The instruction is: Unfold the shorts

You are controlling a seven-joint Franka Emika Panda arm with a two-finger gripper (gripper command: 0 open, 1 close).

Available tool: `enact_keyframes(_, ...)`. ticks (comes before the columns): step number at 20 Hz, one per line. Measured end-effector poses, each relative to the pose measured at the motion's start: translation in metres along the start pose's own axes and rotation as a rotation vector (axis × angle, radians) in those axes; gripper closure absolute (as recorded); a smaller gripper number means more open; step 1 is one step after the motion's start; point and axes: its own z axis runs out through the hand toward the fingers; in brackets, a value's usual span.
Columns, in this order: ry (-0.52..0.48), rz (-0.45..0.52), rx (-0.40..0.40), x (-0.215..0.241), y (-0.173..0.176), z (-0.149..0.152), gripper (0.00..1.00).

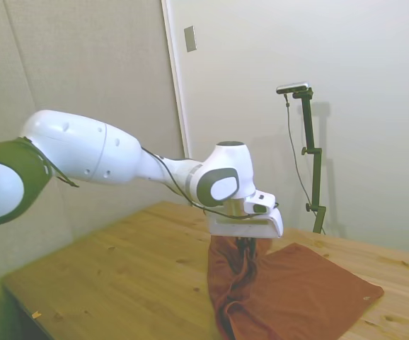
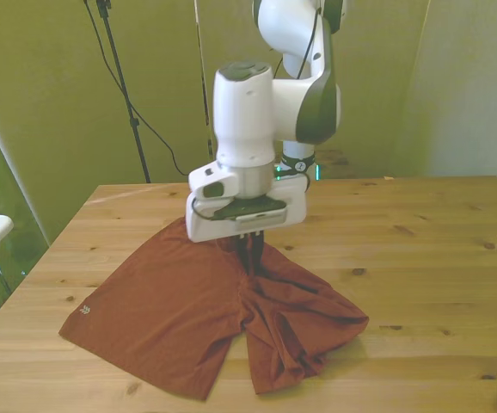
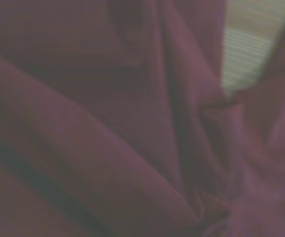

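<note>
Hanging from the white Franka arm's two-finger gripper, a bunch of the rust-orange soft fabric shorts is lifted off the pale wooden table while the rest of the garment lies on the boards. In the front view, going left to right from the gripper's side: 1 leg panel spreads flat below and to the front view's left of the gripper, with a small pale tag near its outer corner; the dark fingers come down from the white gripper body at the middle and are pinched together on a raised ridge of cloth; below and to the front view's right of the gripper the other leg panel is rumpled, with folds running down from the grip to a curled hem near the table's near edge. In the side view the gripper sits directly above a hanging column of the shorts, which drapes down to the table, and the flat part of the garment extends away from the gripper to the picture's right, where the pale tag shows near the far corner. The wrist view is filled with blurred reddish folds of the shorts, with a small patch of the table visible past 1 edge.
</note>
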Motion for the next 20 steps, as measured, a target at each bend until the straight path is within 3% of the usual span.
enact_keyframes(4,0.028,-0.118,-0.008,-0.061,-0.039,-0.028,1.0)
enact_keyframes(8,0.021,-0.224,-0.012,-0.135,-0.071,-0.036,1.0)
enact_keyframes(12,0.007,-0.312,-0.018,-0.203,-0.087,-0.034,1.0)
enact_keyframes(16,-0.002,-0.339,-0.026,-0.231,-0.09,-0.032,1.0)
enact_keyframes(17,-0.004,-0.335,-0.028,-0.233,-0.09,-0.031,0.0)
enact_keyframes(20,-0.007,-0.319,-0.029,-0.233,-0.09,-0.03,0.0)
